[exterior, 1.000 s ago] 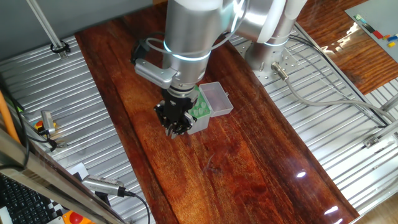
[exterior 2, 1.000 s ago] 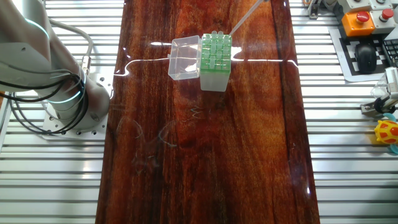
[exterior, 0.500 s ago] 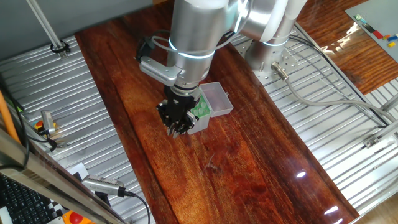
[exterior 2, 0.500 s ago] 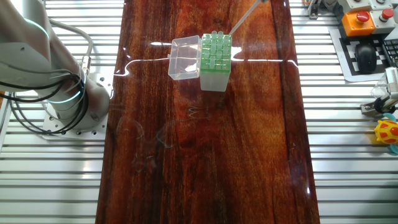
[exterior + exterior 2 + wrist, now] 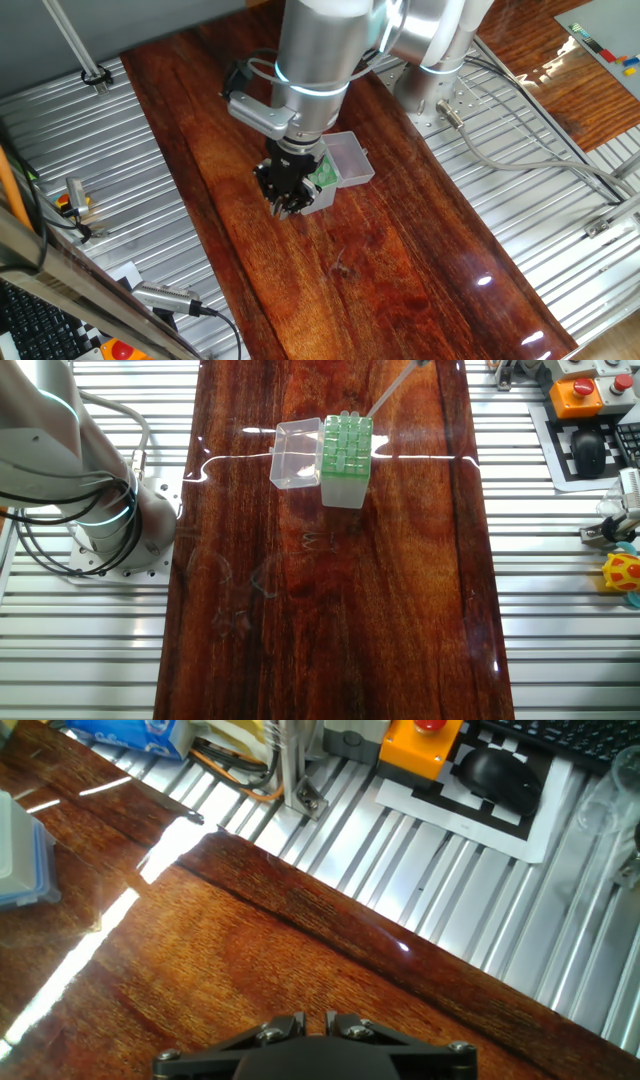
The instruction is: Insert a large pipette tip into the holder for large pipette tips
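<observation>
1. One arm hangs over the wooden table (image 5: 400, 610), and its gripper (image 5: 287, 205) points down right next to the holder for large pipette tips (image 5: 346, 442).
2. The holder stands upright on the wood, about midway between the two long edges of the table. Its green top with the holes faces up.
3. Its clear lid (image 5: 295, 455) is swung open and lies flat on the side nearer the arm's base (image 5: 110, 520).
4. The large pipette tip (image 5: 393, 387) shows only in the other fixed view. It is tilted. Its thin end is just beside the far corner of the green top, on the side away from the lid. Its thick end runs out of the top of the picture.
5. The tip is not in a hole yet.
6. The gripper is pinched nearly shut. In one fixed view its fingers are just a dark lump. The hand view shows the black base of the gripper (image 5: 315, 1025) and no tip.
7. Lots of bare wood lies on the near side of the holder in the other fixed view.
8. Both long edges of the table meet ribbed metal (image 5: 560, 610).
9. Past the edge on the tip's side sit an orange button box (image 5: 578, 390) and a black mouse (image 5: 590, 452), well apart from the holder.
</observation>
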Controlling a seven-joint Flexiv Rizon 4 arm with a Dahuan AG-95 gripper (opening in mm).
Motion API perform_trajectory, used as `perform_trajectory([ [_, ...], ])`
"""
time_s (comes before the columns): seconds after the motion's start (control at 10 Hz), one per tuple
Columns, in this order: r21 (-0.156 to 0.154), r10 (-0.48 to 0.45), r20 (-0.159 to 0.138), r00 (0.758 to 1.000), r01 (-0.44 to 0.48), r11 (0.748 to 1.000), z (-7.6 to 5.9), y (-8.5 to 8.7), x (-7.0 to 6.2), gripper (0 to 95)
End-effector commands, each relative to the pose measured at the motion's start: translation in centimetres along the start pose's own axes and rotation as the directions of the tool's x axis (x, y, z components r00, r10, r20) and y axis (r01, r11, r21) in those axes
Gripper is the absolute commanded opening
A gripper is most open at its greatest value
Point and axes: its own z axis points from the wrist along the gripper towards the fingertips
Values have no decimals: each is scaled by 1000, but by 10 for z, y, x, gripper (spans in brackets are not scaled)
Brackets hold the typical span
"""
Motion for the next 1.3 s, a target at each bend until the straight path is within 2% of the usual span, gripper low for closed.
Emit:
perform_trajectory([
  [0.1,2,-2,5,1000,2,1000,-3,-1,3,0],
  [0.8,-6,16,6,1000,-16,1000,-7,-4,7,0],
  [0.9,-6,17,5,1000,-17,1000,-7,-4,7,380],
  [1.0,-6,16,4,1000,-16,1000,-7,-4,7,380],
  [1.1,-7,17,1,1000,-17,1000,-7,-4,7,570],
  [1.3,-8,12,0,1000,-12,1000,-7,-4,7,570],
])
